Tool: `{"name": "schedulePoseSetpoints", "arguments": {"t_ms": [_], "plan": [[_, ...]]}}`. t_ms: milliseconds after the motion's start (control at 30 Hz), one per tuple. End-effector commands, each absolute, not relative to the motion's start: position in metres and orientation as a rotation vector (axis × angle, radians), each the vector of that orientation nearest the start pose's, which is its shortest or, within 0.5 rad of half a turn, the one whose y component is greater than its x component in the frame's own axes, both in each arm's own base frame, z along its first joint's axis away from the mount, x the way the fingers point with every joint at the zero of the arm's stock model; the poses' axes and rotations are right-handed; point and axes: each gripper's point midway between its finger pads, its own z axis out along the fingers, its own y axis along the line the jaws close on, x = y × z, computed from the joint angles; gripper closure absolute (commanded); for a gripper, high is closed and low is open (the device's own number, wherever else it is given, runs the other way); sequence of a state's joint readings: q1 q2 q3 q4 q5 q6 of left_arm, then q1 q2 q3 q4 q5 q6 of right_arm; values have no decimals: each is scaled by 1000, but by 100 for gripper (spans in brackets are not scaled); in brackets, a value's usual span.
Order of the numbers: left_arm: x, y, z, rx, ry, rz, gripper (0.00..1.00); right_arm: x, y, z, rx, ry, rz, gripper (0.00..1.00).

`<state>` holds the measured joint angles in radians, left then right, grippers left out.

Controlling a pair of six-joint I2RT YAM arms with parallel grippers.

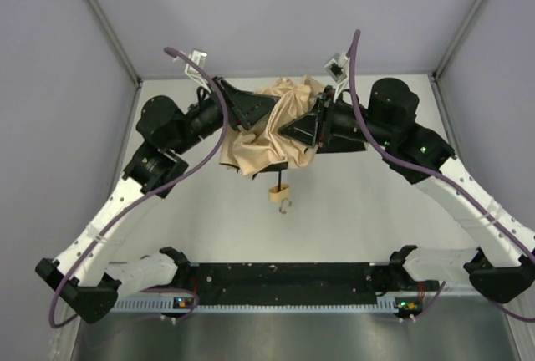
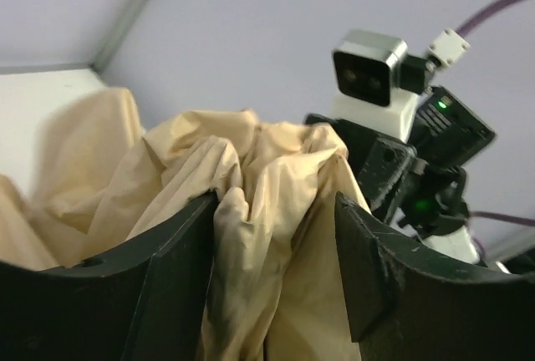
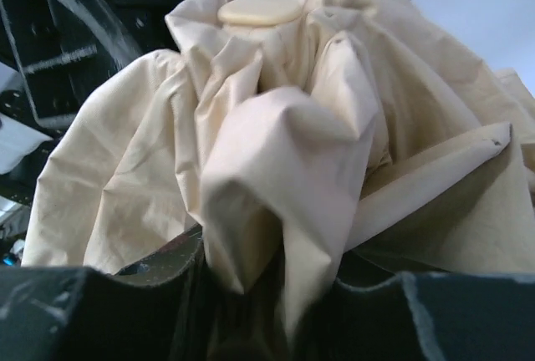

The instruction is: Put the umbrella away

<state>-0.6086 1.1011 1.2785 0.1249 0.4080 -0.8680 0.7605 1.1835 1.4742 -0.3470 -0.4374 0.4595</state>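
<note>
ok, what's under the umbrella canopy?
A thin black shaft and tan handle stick out below the umbrella canopy. The ribs and upper shaft are covered by bunched fabric, gripped by the right hand.

Readable text, labels, brands, numbers, signs: none, whether on the umbrella [image 1: 272,131] or the table [image 1: 351,219].

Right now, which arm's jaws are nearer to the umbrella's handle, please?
Right. In the top view, the right arm's jaws hold the canopy just beyond the handle; the left arm's jaws are open around it farther away, to the left.
</note>
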Motion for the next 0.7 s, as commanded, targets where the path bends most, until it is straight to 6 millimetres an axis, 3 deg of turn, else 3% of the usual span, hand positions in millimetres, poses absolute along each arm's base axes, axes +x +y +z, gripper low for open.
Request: {"name": "schedulePoseSetpoints", "arguments": {"t_ms": [0,267,433,500,667], "plan": [[245,-232,509,67,1433,-1254,37,179,302,439,-655,1671,1259,100],[246,-225,502,54,1492,-1205,35,182,300,442,-644,1674,1240,100],[244,-221,498,38,1514,-1188,41,192,299,421,-594,1762,1196,100],[245,-223,489,19,1561,-1192,41,195,303,412,-603,1785,1189,100],[248,-241,434,32,1797,-1214,37,215,304,378,-632,1930,1057,100]]}}
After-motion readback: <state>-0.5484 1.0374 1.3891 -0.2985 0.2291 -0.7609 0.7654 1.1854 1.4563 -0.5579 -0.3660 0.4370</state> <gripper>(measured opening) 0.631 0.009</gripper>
